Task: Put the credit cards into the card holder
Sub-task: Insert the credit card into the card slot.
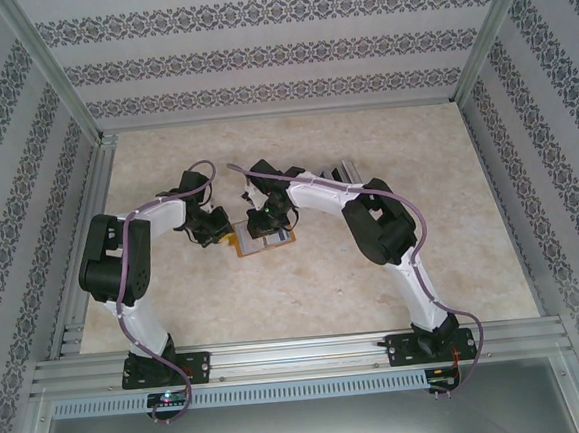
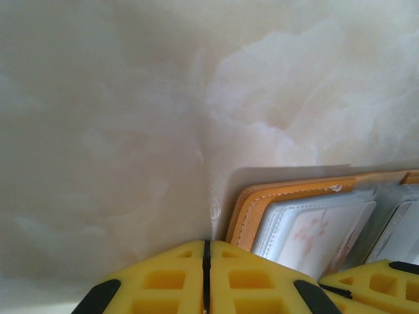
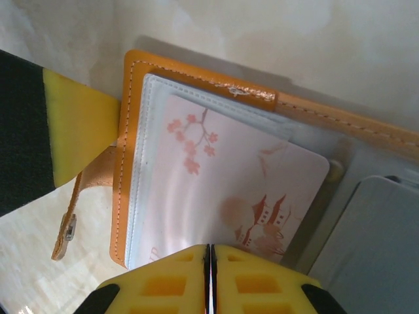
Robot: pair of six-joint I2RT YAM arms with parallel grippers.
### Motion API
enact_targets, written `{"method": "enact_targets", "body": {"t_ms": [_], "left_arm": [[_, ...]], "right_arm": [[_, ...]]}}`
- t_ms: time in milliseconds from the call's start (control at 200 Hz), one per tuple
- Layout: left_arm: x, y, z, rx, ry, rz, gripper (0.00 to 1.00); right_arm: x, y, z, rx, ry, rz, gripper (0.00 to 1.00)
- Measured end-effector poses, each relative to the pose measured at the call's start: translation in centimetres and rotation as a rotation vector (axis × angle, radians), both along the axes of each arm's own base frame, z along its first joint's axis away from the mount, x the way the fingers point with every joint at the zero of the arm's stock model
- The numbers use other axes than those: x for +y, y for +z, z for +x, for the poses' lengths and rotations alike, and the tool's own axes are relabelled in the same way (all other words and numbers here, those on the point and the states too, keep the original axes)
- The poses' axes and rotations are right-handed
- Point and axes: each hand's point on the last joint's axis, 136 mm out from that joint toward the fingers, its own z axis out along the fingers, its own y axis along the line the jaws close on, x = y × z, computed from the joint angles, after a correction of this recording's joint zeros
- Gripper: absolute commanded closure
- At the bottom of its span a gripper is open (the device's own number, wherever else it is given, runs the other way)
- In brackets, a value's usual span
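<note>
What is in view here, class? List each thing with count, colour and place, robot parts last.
wallet: one, orange-tan, open at mid-table
printed card: one, pale with pink print, at the wallet's clear sleeve
grey card: one, grey-blue, on the wallet's other half
strap: one, orange-tan, off the wallet's edge
block: one, silver-grey, behind the right arm
table: one, beige marble
walls: three, grey-patterned, round the table
left arm: one, black and white, jaws yellow and slightly open by the wallet's edge
right arm: one, black and white, jaws yellow and slightly open at the printed card
</note>
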Motion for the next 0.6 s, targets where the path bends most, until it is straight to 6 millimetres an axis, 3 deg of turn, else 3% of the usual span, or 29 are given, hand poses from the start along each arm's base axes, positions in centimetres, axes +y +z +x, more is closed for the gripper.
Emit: {"method": "enact_targets", "body": {"t_ms": [100, 210, 465, 600], "left_arm": [[-0.1, 0.3, 0.2, -0.009, -0.006, 0.003, 0.68], [-0.1, 1.4, 0.8, -0.035, -0.015, 0.005, 0.57], [-0.3, 5.4, 1.6, -0.126, -0.022, -0.008, 0.51], [-0.6, 5.8, 1.2, -0.121, -0.047, 0.009, 0.5]], "right_arm": [[-0.2, -0.1, 0.2, 0.0, -0.006, 0.0, 0.86], [-0.2, -0.2, 0.1, 0.005, -0.005, 0.004, 0.86], [-0.2, -0.2, 0.2, 0.007, -0.012, 0.007, 0.86], [-0.2, -0.3, 0.1, 0.007, -0.013, 0.008, 0.86]]}}
